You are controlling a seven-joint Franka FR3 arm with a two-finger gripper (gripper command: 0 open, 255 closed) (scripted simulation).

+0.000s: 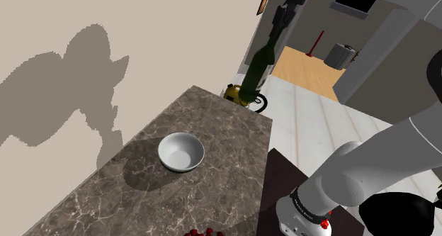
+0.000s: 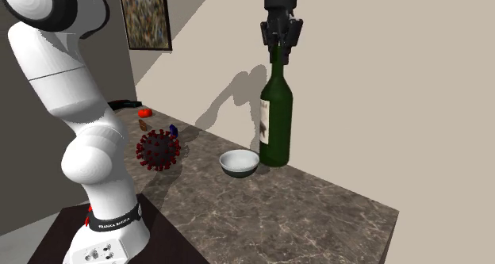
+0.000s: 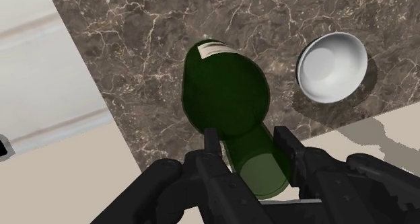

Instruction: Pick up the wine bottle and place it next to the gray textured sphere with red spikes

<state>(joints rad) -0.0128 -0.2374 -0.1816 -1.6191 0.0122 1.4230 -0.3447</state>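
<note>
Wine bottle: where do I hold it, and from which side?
I hold the wine bottle by its neck, from straight above. It is lifted off the marbled counter, and the neck is its narrowest part; the gripper is at its top. The white bowl close beside would likely crowd a sideways approach.

We see a dark green wine bottle (image 1: pixel 256 74) at the worktop's (image 1: pixel 212 192) far end, beyond a white bowl (image 1: pixel 180 152).
</note>
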